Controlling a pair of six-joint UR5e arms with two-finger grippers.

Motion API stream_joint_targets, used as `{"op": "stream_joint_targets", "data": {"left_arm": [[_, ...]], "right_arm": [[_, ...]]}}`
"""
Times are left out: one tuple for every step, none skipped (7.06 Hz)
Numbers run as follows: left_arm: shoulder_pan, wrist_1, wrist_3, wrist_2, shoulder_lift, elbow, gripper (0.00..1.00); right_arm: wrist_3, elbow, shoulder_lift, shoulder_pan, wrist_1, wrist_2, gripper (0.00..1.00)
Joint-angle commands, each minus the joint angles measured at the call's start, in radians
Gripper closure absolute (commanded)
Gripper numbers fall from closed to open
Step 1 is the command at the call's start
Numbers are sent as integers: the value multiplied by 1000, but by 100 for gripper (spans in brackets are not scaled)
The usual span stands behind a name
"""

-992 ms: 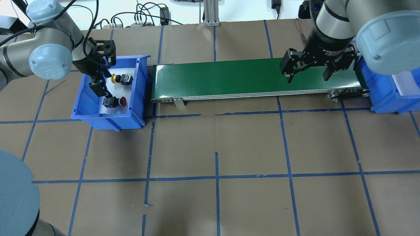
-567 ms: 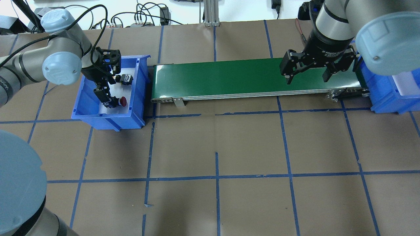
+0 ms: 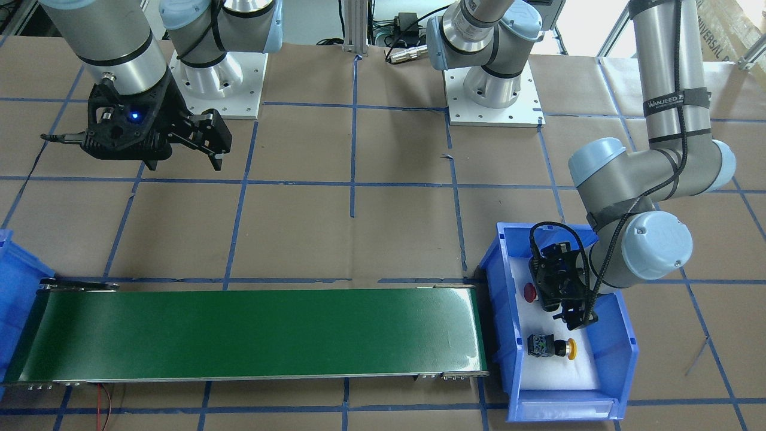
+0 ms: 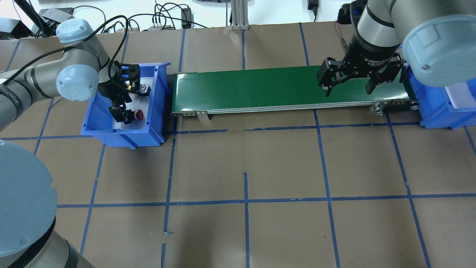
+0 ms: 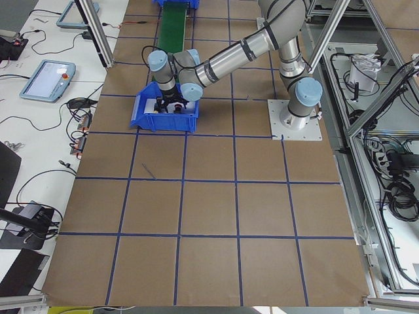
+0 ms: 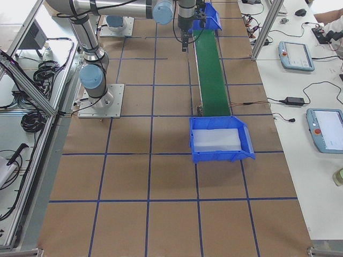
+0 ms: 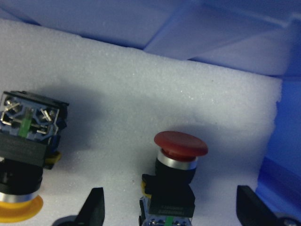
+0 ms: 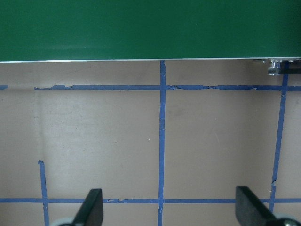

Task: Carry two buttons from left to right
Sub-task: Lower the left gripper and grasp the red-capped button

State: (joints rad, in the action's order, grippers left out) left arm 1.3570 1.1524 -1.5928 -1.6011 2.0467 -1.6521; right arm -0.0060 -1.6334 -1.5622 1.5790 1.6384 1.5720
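Red button [image 7: 180,143] between spread left jaws (dipped into bin [image 4: 126,138]) | right jaws spread

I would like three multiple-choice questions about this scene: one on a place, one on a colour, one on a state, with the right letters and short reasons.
1. The red mushroom-cap push-button and the yellow-cap push-button lie: A) on a shelf; B) in the blue plastic bin; C) on the floor.
2. The button between the fingers of the left tool has a cap that is: A) yellow; B) red; C) green.
3. The right tool is: A) open; B) shut on a button; C) shut, empty.
1 B: both rest on its white foam.
2 B: the left wrist view shows the red cap between the spread fingers.
3 A: its fingers stand wide apart with nothing between.
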Motion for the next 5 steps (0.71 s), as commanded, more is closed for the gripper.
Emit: {"op": "stream_joint_targets", "data": {"left_arm": [[-2,-10,0,0,6,-8,12],[-4,-19,0,4,10,-9,15],[-6,-29,0,1,12,-9,32],[-7,-31,2,0,12,-8,39],[-9,-31,2,0,13,-5,48]], "right_arm": [[0,0,1,-1,0,0,0],[-3,0,1,-1,0,3,0],[-5,1,-1,1,0,0,0],[-6,1,1,1,0,2,0],[-6,1,1,-1,0,0,0]]}}
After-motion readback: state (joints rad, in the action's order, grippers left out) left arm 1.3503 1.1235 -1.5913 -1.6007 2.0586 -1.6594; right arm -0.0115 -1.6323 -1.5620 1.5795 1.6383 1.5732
